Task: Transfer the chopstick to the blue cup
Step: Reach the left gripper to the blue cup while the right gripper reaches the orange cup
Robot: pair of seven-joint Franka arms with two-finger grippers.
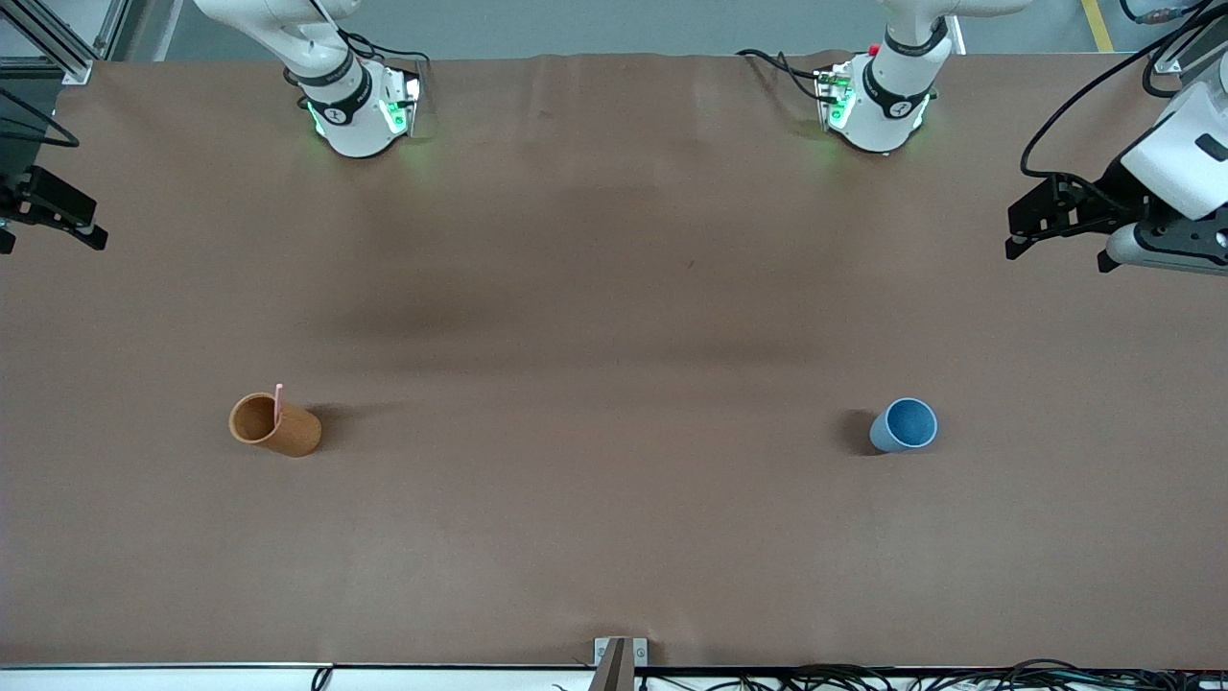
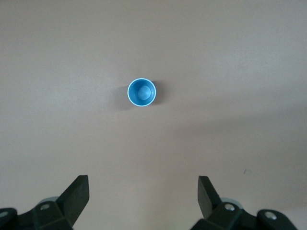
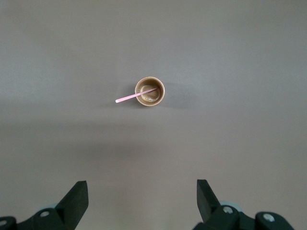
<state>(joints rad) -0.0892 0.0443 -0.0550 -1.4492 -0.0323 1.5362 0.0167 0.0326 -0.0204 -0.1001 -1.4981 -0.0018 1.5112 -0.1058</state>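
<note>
The pale pink chopstick (image 1: pixel 278 400) stands leaning in the orange-brown cup (image 1: pixel 274 425) toward the right arm's end of the table. It also shows in the right wrist view (image 3: pixel 129 97), sticking out over the cup's (image 3: pixel 149 92) rim. The blue cup (image 1: pixel 904 425) stands upright and empty toward the left arm's end, and shows in the left wrist view (image 2: pixel 141 92). My left gripper (image 1: pixel 1055 254) (image 2: pixel 144 191) is open and empty, high above the table at its own end. My right gripper (image 1: pixel 48 240) (image 3: pixel 142 191) is open and empty, high at its own end.
A brown cloth (image 1: pixel 614 288) covers the whole table. A small metal bracket (image 1: pixel 619 657) sits at the table edge nearest the front camera. Cables (image 1: pixel 863 677) run along that edge.
</note>
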